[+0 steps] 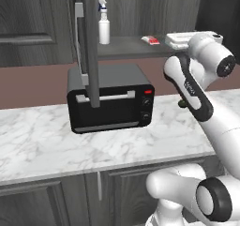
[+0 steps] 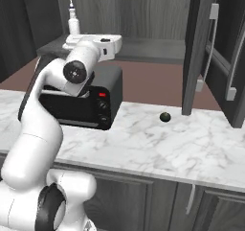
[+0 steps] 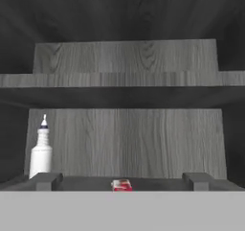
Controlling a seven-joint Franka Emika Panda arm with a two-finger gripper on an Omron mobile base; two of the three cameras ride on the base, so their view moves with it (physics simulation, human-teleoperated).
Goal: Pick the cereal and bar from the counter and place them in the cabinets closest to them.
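Gripper [image 3: 122, 181] at the cabinets [image 3: 124, 57], jaws wide, holding nothing.
Bar [image 3: 121, 185] lies on the shelf board between the fingertips (beyond them); spray bottle [image 3: 41, 151] stands at the shelf's left.

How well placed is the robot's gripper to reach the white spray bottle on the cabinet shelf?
Probably yes. The open gripper faces into the cabinet, with the spray bottle upright to one side. Nothing stands between them; the small red bar lies apart from the bottle.

I see a red-and-white bar [image 3: 121, 185], a white spray bottle [image 3: 41, 154], grey wood-grain cabinets [image 3: 129, 139], a black toaster oven [image 1: 110, 98] and a white grey-veined worktop [image 1: 93, 145].
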